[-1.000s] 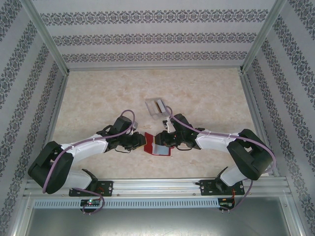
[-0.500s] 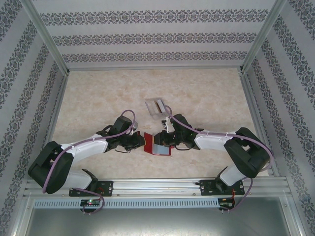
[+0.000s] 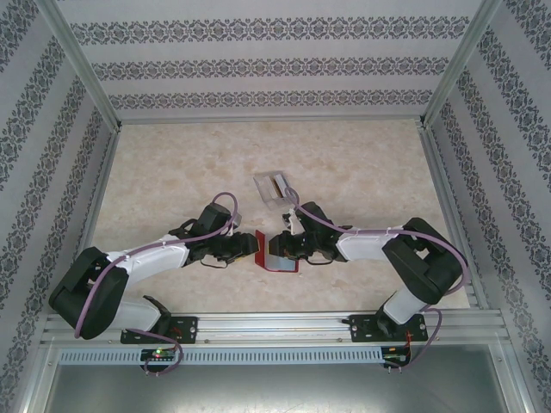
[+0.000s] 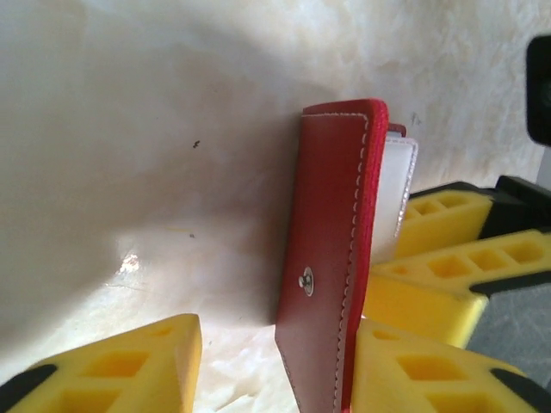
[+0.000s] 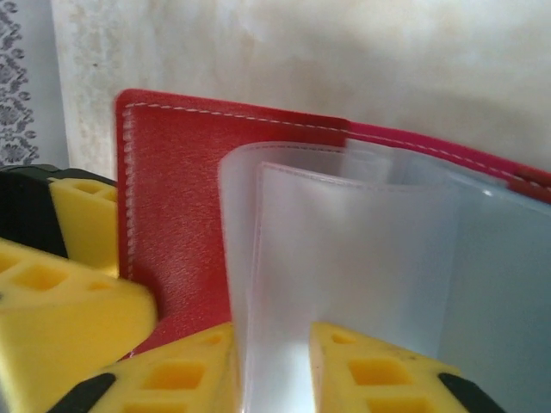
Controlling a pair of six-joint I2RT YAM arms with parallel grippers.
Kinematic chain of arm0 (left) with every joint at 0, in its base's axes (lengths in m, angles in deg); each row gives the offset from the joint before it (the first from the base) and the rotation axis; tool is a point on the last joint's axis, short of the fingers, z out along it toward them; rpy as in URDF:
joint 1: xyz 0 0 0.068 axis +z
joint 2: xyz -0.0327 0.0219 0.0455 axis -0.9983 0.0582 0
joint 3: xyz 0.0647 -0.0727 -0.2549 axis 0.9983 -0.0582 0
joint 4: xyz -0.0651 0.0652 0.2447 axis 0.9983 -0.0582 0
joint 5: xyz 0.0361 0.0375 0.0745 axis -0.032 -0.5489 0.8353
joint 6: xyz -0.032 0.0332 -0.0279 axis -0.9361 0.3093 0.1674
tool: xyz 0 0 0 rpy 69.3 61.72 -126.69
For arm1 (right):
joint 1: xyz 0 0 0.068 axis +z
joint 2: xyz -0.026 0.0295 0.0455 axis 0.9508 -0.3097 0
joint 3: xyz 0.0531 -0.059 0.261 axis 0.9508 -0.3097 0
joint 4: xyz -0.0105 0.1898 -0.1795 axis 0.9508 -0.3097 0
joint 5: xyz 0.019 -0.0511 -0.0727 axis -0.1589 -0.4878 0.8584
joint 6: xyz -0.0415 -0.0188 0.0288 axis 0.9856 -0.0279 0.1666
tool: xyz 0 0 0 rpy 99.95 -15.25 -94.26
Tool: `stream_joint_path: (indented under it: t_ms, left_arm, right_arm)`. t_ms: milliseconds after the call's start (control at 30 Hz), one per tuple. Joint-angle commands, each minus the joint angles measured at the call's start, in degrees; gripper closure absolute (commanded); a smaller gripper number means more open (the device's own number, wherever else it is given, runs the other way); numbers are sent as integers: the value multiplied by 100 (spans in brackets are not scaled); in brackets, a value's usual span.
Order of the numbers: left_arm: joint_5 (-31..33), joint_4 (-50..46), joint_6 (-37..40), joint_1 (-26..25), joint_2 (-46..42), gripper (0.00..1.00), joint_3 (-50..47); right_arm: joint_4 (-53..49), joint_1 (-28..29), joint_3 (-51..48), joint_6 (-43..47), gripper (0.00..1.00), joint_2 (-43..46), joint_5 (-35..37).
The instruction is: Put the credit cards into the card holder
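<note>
You've just released with the left gripper [image 3: 248, 249]. It was clamped a moment ago, and now its jaws stand partly apart with nothing pinched. Over the same second the right gripper [image 3: 282, 247] has edged leftward, and the small red leather-like folding card holder [image 3: 279, 261] has changed shape under them. Its left cover flap [image 3: 258, 247] lay broader before, and now reads from above as a thin red sliver, up nearly on edge. The holder sits on the marbled beige table [image 3: 362, 163] between the two grippers, towards the near side. I'd judge the task to be at the opening stage. The thin plastic credit cards [image 3: 279, 183] lie in the translucent grey rectangular tray [image 3: 263, 193] just beyond, none loaded, and an unclamped flap could fall shut.

The left wrist view gives you what the overhead cannot — the flap's outer face with its metal snap stud [image 4: 306, 280]. The flap stands upright between the yellow pads, seemingly resting against the right-hand one and clear of the other. The right wrist view gives you the inside. There the clear plastic pocket leaves [image 5: 344, 258] fan out from the red cover and run down between that gripper's narrowly spaced fingers [image 5: 181, 374], which stand apart without pinching them. No card shows in those leaves.
</note>
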Motion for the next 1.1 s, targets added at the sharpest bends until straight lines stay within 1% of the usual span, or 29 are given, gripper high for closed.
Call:
stream_joint_path:
  t_ms: [0,133,167,200,233,500,600,767,833,967,1067]
  left_arm:
    - [25,-80,108,59,-115,46,166]
    - [-32,-36,112,56,-33,43,173]
    - [-45,8,95,58,-16,43,159]
    - [-64,56,86,59,9,41,133]
    - [-79,90,93,57,41,40,137]
    - [-27,100,140,58,145,37,169]
    - [2,70,146,53,227,37,205]
    - [16,-3,235,54,396,43,290]
    - [-12,69,210,56,418,43,284]
    - [-70,137,211,58,467,39,298]
    - [-75,205,180,59,464,41,283]
  right_arm:
    - [13,46,-53,70,68,-175,95]
    - [57,62,-46,39,60,-244,89]
    - [58,60,-44,38,56,-240,87]
    - [57,62,-44,36,50,-235,87]
    - [58,61,-35,35,45,-237,87]
    - [21,64,-44,39,25,-103,160]
    - [68,68,-74,-2,23,-111,168]
    - [187,66,-136,-25,22,-20,165]
    - [169,67,-130,-18,22,11,176]
    - [216,71,-149,-23,22,-30,202]
    - [367,75,-166,-112,23,-93,125]
